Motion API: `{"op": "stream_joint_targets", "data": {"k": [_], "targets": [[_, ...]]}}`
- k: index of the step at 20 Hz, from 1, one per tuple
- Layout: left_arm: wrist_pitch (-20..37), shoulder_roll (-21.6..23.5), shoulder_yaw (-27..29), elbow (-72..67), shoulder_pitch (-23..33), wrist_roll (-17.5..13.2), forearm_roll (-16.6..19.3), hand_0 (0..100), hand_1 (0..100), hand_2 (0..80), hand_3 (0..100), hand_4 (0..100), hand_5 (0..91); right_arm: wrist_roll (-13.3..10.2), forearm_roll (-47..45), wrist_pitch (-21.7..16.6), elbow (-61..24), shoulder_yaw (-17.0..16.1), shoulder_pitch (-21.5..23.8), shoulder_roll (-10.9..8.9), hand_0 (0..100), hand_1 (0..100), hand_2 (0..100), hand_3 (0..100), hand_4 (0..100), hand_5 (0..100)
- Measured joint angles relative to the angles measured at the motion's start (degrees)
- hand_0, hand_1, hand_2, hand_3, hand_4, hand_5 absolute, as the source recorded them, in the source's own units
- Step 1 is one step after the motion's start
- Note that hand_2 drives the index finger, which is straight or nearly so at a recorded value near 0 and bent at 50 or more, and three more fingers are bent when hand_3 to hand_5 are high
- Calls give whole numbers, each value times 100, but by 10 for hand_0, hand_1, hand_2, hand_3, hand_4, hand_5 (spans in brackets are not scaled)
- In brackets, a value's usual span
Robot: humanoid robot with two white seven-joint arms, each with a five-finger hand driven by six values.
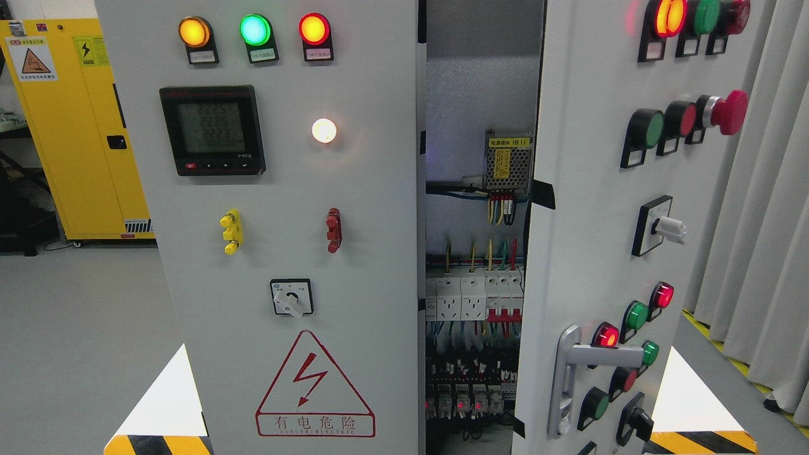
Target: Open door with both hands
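Support: smooth grey floor (76, 328) | carried directly on it: tall grey metal electrical cabinet (284, 253), yellow metal storage cabinet (82, 158) seen behind at the left | yellow-black striped floor tape (708, 328) seen at the right.

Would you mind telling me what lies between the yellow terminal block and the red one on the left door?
In the head view, only bare grey panel of the left door separates the yellow terminal block from the red terminal block.

We see pale grey doors (366, 265), a yellow cabinet (69, 126), a red warning triangle (315, 388), and black-yellow striped corners (158, 444).
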State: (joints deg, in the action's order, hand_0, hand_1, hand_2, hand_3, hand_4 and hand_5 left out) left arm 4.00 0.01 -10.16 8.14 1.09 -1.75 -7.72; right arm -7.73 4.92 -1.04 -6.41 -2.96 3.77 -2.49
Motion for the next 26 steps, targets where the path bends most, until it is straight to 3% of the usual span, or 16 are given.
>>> {"op": "stream_joint_targets", "data": {"k": [3,6,13,19,26], "targets": [[26,36,-97,401,221,-49,151,356,238,29,122,0,0,0,2,0,1,5,1,1,215,104,0,0,0,0],[90,151,-173,1015,599,-235,211,383,263,87,223,92,0,0,5,0,3,8,1,3,215,104,0,0,0,0],[916,679,-99,2920,1727,-1492,60,354,304,156,381,239,0,2,9,0,5,17,-7,8,215,103,0,0,0,0],[1195,1087,542,4632,2585,-3125,-13,308,291,150,343,241,0,2,21,2,7,23,-13,11,215,104,0,0,0,0],[1226,1343,1436,6104,2907,-3719,-55,286,286,135,303,202,0,2,37,14,7,29,-17,20,216,105,0,0,0,0]]}}
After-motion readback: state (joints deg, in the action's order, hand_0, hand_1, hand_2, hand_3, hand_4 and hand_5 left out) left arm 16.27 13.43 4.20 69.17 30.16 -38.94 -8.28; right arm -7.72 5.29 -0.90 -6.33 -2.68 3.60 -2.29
